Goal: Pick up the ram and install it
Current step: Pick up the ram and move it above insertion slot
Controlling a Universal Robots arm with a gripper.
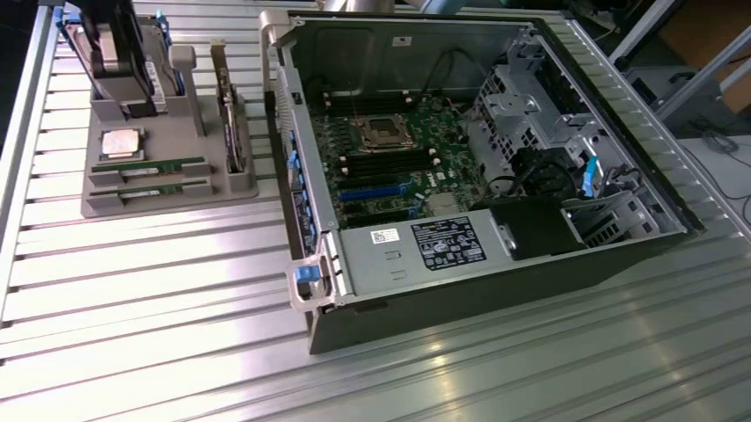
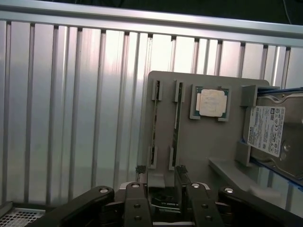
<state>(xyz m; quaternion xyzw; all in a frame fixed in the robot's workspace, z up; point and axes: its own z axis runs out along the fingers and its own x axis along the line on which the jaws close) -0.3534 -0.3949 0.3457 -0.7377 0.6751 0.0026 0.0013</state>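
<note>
Approach step: black gripper had jaws wide, empty, near two long green RAM sticks in grey plastic tray. I reckoned pickup needed centring over one stick.

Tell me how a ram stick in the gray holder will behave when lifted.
The ram looks thin and flat, probably stiff and light. It stands on edge in the gray holder's clips, so it may bind if tilted. Its bare green board suggests it is fragile.

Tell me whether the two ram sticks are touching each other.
Apart. The exterior view shows the ram beside the processor and the other ram in separate slots, gray holder between them.
</note>
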